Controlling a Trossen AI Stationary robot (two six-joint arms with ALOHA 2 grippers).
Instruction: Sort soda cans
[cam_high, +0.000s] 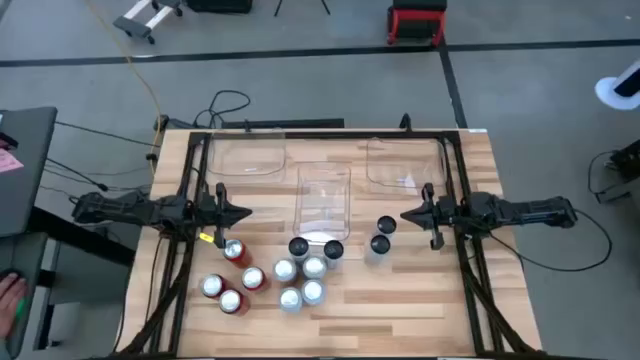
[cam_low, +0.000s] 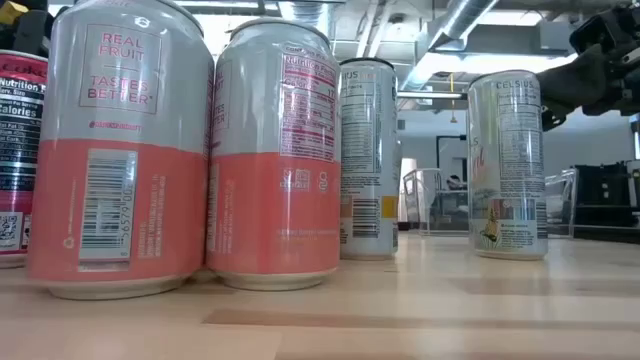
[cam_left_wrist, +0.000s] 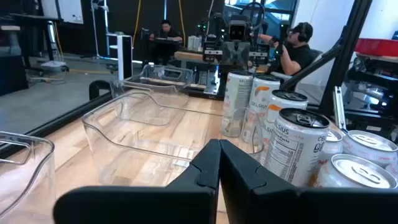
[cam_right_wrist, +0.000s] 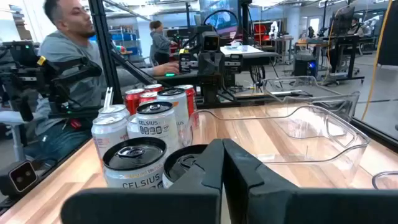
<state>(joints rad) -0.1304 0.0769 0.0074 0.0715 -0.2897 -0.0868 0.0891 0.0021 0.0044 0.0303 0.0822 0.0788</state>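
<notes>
Table (cam_high: 400, 300), soda cans (cam_high: 300, 270) overlapping, labels unclear

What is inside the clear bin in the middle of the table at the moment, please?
Nothing shows inside the middle bin; the wood shows through it. The cans stand on the table outside it. Two dark cans sit at its near edge, which is hard to make out.

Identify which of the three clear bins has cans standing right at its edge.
The middle bin: two dark cans touch its near end. The side bins stand apart from every can.
</notes>
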